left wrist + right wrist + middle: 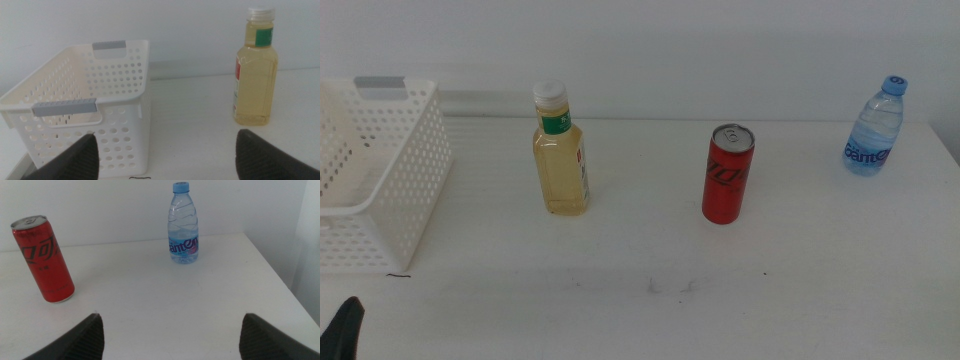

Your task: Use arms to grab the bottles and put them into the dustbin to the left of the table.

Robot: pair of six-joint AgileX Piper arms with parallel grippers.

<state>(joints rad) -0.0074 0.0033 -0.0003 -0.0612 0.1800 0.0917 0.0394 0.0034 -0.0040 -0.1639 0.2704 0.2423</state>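
Two bottles and a can stand upright on the white table [650, 270]. The yellow-liquid bottle [560, 150] with white cap is left of centre, the red can [727, 175] sits in the middle, and the blue-capped water bottle [873, 128] is at the far right. The white perforated dustbin [405, 170] sits at the left edge. My left gripper [167, 155] is open, low at the front left, facing the dustbin [120, 80] and the yellow bottle [255, 70]; only its tip [345, 330] shows in the middle view. My right gripper [170, 335] is open, well short of the can [44, 260] and water bottle [183, 225].
A white wall runs behind the table. The table's right edge passes close to the water bottle. Faint scuff marks [670, 287] lie on the tabletop in front of the can. The dustbin looks empty inside.
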